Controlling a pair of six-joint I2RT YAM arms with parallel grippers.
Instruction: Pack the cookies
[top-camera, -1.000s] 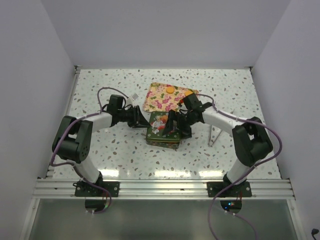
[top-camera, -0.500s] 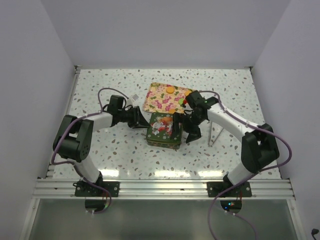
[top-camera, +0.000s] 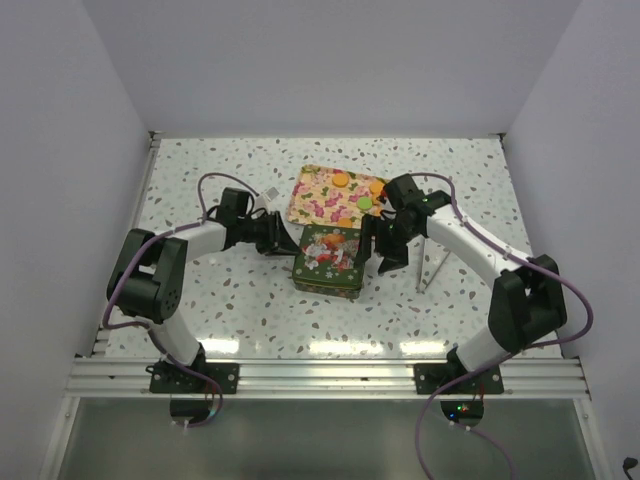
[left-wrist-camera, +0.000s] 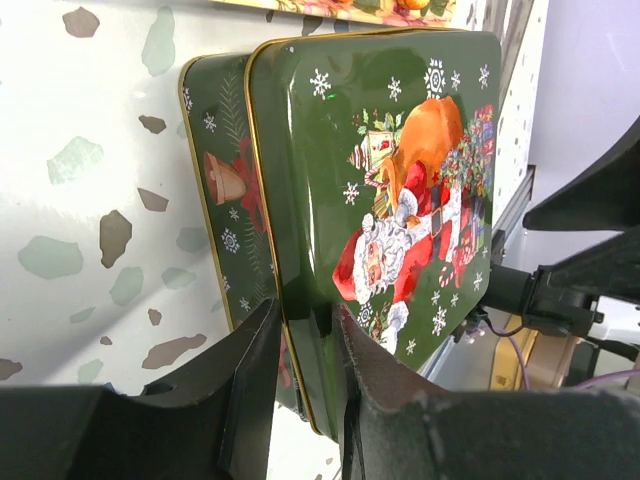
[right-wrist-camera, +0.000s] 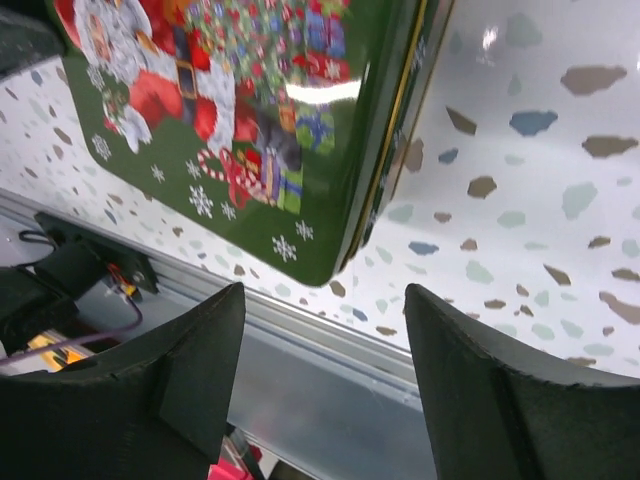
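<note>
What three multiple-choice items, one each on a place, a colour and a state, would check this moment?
1. The floral tray lies:
A) on the tin's lid
B) behind the tin, farther from the arm bases
C) at the table's near edge

2. The tin's lid is mainly:
A) blue
B) white
C) green

3. The right gripper is:
A) open, holding nothing
B) shut on the lid
C) out of view

Answers:
1 B: the top view shows the tray beyond the tin.
2 C: the lid is green with a Santa picture.
3 A: its wrist view shows the fingers wide apart with nothing between them.
</note>
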